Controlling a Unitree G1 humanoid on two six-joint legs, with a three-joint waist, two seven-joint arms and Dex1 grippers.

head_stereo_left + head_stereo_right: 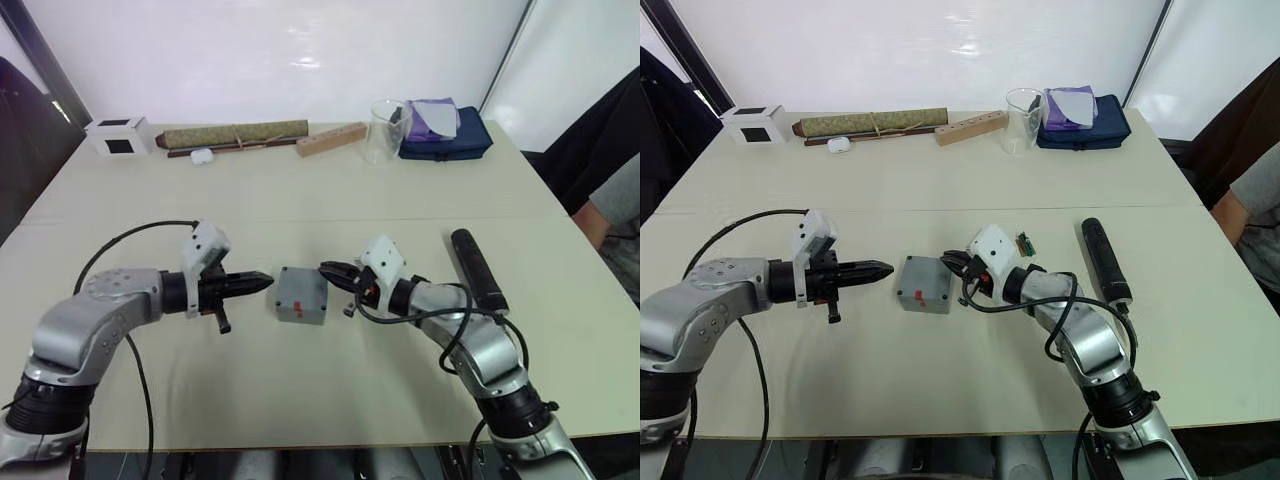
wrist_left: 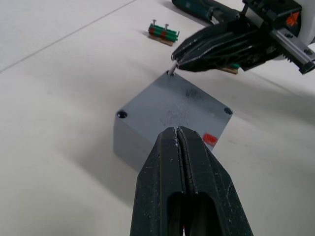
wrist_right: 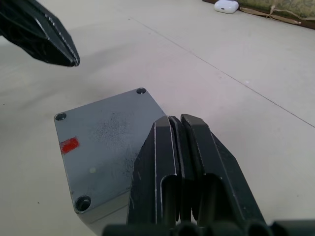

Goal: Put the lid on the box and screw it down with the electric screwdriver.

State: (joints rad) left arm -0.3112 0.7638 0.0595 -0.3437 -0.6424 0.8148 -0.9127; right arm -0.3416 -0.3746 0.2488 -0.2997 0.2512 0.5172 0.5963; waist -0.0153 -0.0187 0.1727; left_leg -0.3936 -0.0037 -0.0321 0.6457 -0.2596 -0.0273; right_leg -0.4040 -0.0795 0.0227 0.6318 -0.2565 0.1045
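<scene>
The grey box [image 1: 301,296] stands mid-table with the flat lid [image 2: 172,108] resting on top, screw holes showing at its corners. From the left, my left gripper [image 1: 265,281] points at it, shut and empty, its tips just short of the box's left edge. From the right, my right gripper [image 1: 325,268] is shut on a small screw [image 2: 172,67] held over the lid's far corner hole. The black electric screwdriver [image 1: 478,268] lies on the table to the right of my right arm, untouched.
A small green and red holder with screws [image 1: 1024,241] lies behind my right gripper. Along the far edge stand a white cube [image 1: 119,135], a rolled mat [image 1: 235,133], a wooden block [image 1: 331,139], a clear cup [image 1: 385,130] and a blue pouch [image 1: 446,135]. A person's arm [image 1: 615,200] shows at the right.
</scene>
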